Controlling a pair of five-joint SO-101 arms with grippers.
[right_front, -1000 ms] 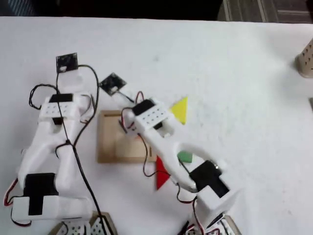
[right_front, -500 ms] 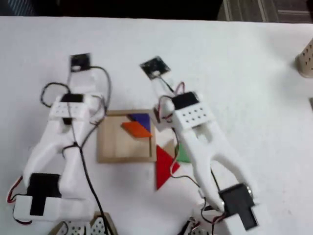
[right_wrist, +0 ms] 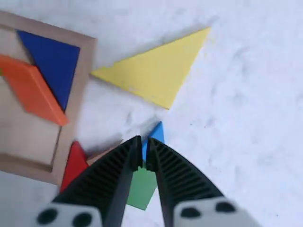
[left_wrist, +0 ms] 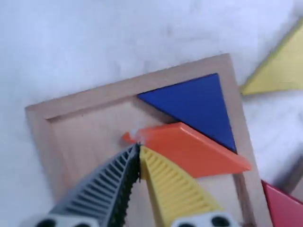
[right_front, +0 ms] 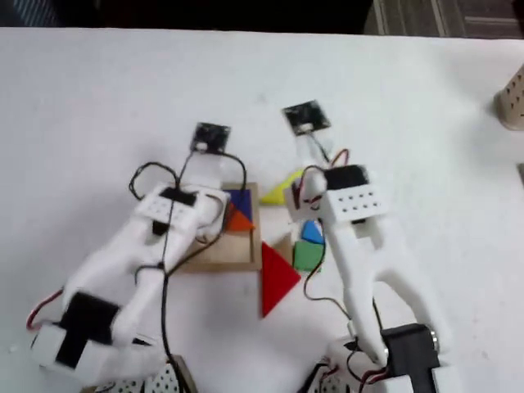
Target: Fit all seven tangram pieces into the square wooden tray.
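Nearest to us on the white table (right_front: 426, 123), between the two arms, lies the red triangle (right_front: 276, 277). It is flat, with one corner just beside the near corner of the square wooden tray (right_front: 229, 264) on the right arm's side. A little farther, the green piece (right_front: 307, 256) and the light blue piece (right_front: 312, 232) lie one behind the other and touch, and a small tan piece (right_front: 282, 243) sits between them and the tray. The right gripper (right_wrist: 143, 146) hangs above these two pieces. Its black fingers (right_wrist: 175, 174) are drawn almost together with only a thin slit between, and we see light blue through the slit, but we cannot tell if they touch that piece. The left gripper (left_wrist: 138, 150) is over the tray, clenched, and its grey and yellow fingertips (left_wrist: 149, 163) meet at the end of the orange parallelogram (left_wrist: 194, 149). This piece lies inside the tray, one long edge against the dark blue triangle (left_wrist: 194, 101), which sits in the far corner of the tray on the right arm's side. Beyond that corner, outside the tray and near it, the yellow triangle (right_wrist: 151, 73) lies flat on the table. Far off, at the table's edge on the right arm's side, stands a brown object with holes (right_front: 512, 98).
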